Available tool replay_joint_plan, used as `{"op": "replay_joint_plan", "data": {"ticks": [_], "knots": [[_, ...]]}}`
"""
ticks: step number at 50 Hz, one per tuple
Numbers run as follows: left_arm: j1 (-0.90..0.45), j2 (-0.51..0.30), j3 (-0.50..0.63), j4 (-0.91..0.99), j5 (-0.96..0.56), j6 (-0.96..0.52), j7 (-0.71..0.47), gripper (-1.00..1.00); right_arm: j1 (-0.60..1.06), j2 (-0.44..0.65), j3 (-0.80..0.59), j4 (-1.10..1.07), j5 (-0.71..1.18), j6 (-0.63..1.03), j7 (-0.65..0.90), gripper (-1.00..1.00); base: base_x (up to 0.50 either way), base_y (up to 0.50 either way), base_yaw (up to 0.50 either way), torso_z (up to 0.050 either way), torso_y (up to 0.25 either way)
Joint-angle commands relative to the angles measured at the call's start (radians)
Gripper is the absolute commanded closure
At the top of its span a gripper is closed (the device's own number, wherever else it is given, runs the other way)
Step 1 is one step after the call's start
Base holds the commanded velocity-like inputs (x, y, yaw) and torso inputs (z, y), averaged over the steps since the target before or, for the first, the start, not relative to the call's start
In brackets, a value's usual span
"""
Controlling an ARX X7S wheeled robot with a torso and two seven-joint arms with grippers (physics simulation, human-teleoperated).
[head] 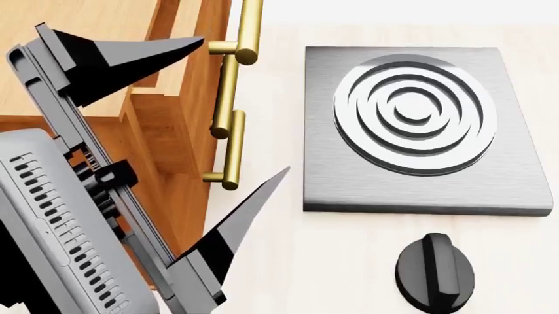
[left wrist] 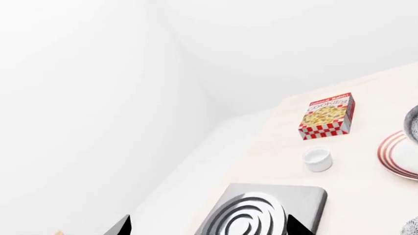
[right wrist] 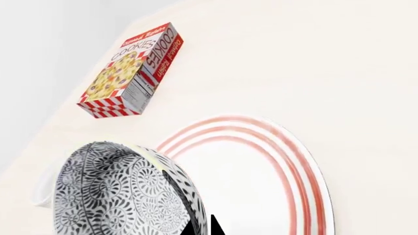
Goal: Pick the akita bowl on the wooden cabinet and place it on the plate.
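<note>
The akita bowl, grey-black with white patterning, hangs tilted just above the plate, a wide white plate with red rings. My right gripper is shut on the bowl's rim, one dark fingertip on each side of the wall. In the left wrist view that bowl shows at the picture's edge over the plate, and a second alike bowl peeks in nearby. My left gripper is open and empty beside the wooden cabinet, its fingertips wide apart.
A steel stove burner lies on the pale counter with a black knob in front of it. A red cookies box and a plain white cup stand beyond the plate. The cabinet's brass handles stick out toward the stove.
</note>
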Motion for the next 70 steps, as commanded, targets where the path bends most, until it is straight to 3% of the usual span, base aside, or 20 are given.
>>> {"op": "replay_joint_plan", "data": {"ticks": [1, 68, 69, 70], "knots": [[0.001, -0.004, 0.001, 0.003, -0.005, -0.006, -0.009, -1.0, 0.06, 0.004, -0.025, 0.061, -0.016, 0.019, -0.018, 1.0, 0.0, 0.0, 0.0, 0.0, 0.0], [0.025, -0.017, 0.032, -0.026, 0.014, 0.032, -0.012, -1.0, 0.15, -0.013, -0.058, 0.175, -0.002, 0.055, -0.046, 1.0, 0.0, 0.0, 0.0, 0.0, 0.0], [0.025, -0.018, 0.032, -0.025, 0.013, 0.033, -0.012, -1.0, 0.149, -0.018, -0.047, 0.176, 0.011, 0.054, -0.043, -1.0, 0.0, 0.0, 0.0, 0.0, 0.0], [0.026, -0.018, 0.031, -0.025, 0.012, 0.033, -0.013, -1.0, 0.147, -0.018, -0.044, 0.174, 0.015, 0.054, -0.052, -1.0, 0.0, 0.0, 0.0, 0.0, 0.0]]}}
